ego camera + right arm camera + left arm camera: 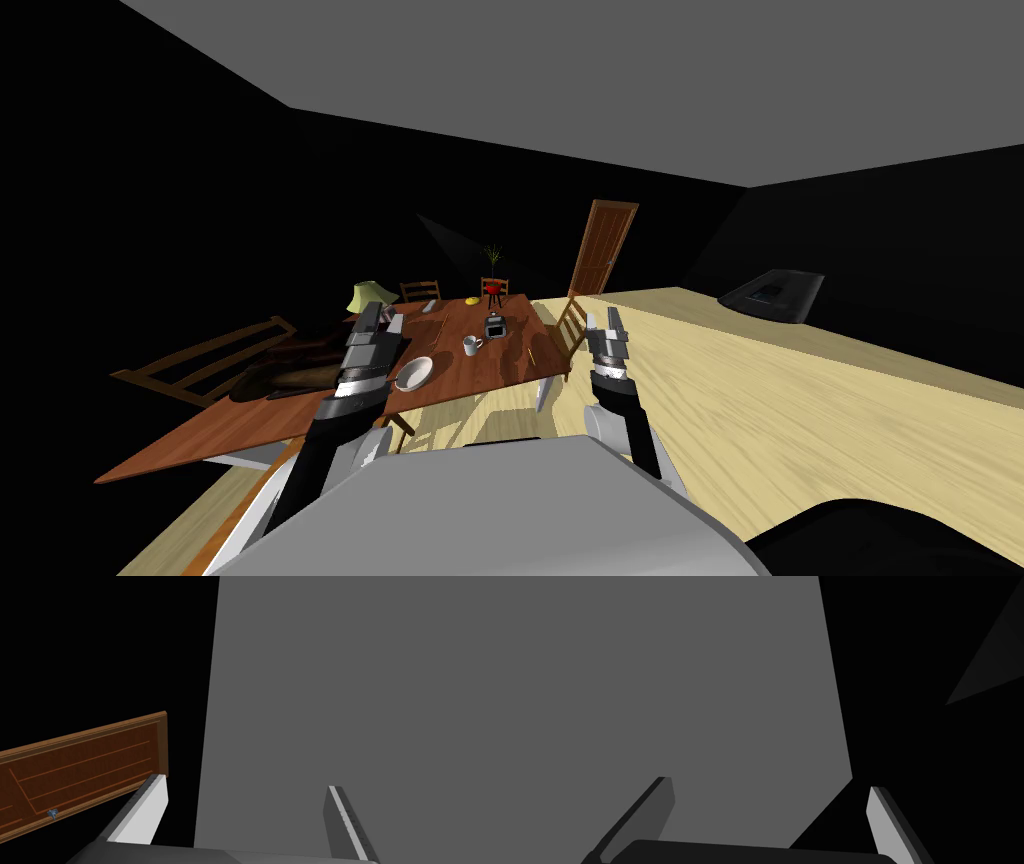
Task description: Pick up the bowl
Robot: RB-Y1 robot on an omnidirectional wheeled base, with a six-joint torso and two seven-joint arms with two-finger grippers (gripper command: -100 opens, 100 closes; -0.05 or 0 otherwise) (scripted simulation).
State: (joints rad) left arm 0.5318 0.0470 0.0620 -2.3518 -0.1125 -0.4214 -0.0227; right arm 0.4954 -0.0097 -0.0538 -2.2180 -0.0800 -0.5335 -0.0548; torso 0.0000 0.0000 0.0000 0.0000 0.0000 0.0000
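**Head view:** brown wood table [510, 365] ahead, a bit to my left. White bowl [414, 372] sits upright partway along the table, just inside the near edge, w/ nothing seen in it. White mug [471, 345] is nr the table ctr, well apart from the bowl. Dark boxy appliance [495, 325] stands just beyond the mug, and a small yellow item [471, 300] lies by the far edge. Wood chair [570, 328] at the table's right edge. Left gripper [382, 318] is raised in front of the table, left of the bowl and not touching it, fingers pointing up and away. Right gripper [603, 322] is raised off the table's right edge, over the light wood floor [800, 400]. Brown door [605, 248] stands beyond the far right corner, black area around it.

**Left wrist view:** left gripper [768, 783] is wide open. Its two fingers [879, 818] stand well apart w/ nothing btwn them.

**Right wrist view:** right gripper [246, 781] is also spread open and empty. The brown panelled door [90, 761] shows beside one finger [150, 806], w/ a small metal handle [52, 813] on it.
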